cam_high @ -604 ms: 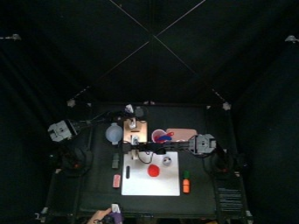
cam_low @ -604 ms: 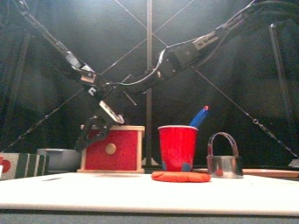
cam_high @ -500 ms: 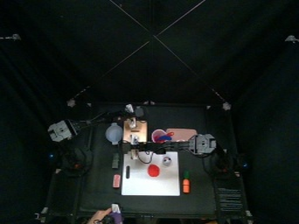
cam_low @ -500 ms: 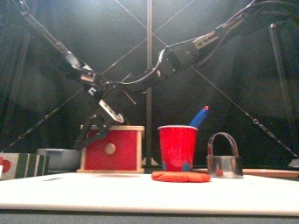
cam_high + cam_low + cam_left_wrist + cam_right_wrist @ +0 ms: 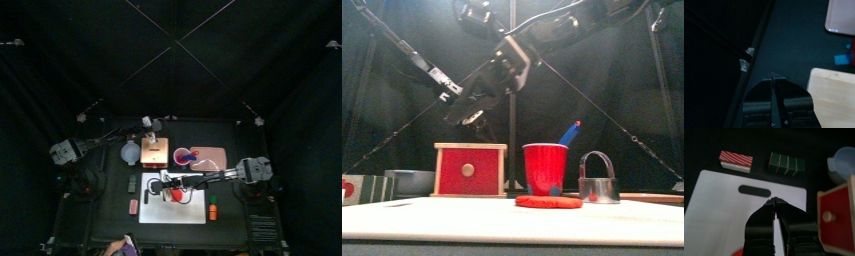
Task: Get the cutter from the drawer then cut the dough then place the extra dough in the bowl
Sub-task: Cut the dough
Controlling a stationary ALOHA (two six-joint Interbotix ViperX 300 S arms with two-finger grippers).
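**1. Task status.** The cutter [image 5: 596, 178] stood upright, out of the wooden box [image 5: 470, 170] and just right of the red cup [image 5: 545, 168] in the front view. As far as that view showed, it stood on the white cutting board [image 5: 724, 203]. The red drawer front [image 5: 839, 210] sat flush with the box. Step 1 of 3 was therefore judged complete, and cutting was the step in hand.

**2. Grippers.** The right gripper [image 5: 773, 201] hung above the board with its 2 jaws clenched tip to tip on nothing. The left gripper [image 5: 772, 76] was likewise clenched and empty, raised beside the box. Both were held high in the front view, probably to clear the tops of the box and cup during travel.

**3. Work items.**
- The red dough [image 5: 549, 201] lay flat on the board, in front of the cup and near the cutter, with no cut visible in it.
- The blue-grey bowl [image 5: 406, 182] stood left of the box and off the board, placed where trimmings could be dropped without crossing the work area.
- A dark green sushi roll [image 5: 785, 161] and a red-striped toy [image 5: 735, 159] lay off the board beyond its grip-hole end, apart from the work.

**4. Next move (judgement).** The right jaws would need to part and descend on the cutter's wire handle. Its arch stood upright, which favoured a grasp from above. The handle was thin, so an off-centre grip could tip the cutter.
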